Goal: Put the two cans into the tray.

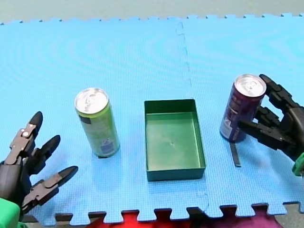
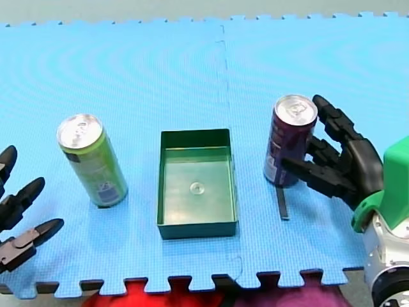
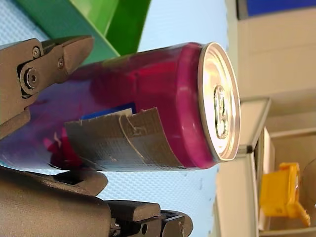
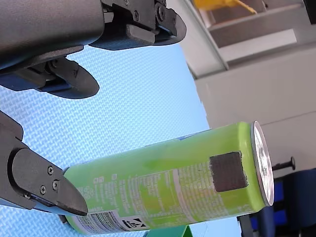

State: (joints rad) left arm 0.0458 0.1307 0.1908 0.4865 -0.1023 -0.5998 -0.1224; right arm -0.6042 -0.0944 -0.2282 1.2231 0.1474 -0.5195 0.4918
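Observation:
A purple can (image 1: 240,109) stands upright on the blue mat, right of the green tray (image 1: 175,173). My right hand (image 1: 259,114) is curled around it, fingers behind its top and thumb across its lower front. The first wrist view shows this can (image 3: 148,98) between the fingers (image 3: 49,59), with a grey tape patch on its side. A green can (image 1: 97,123) stands upright to the left of the tray. My left hand (image 1: 42,161) is at the near left corner, apart from the green can. In the second wrist view, the green can (image 4: 173,182) sits beyond black fingertips.
The tray is open-topped and holds nothing. A short grey strip (image 1: 235,154) lies on the mat just in front of the purple can. The mat's jagged front edge (image 1: 156,213) runs close below the tray.

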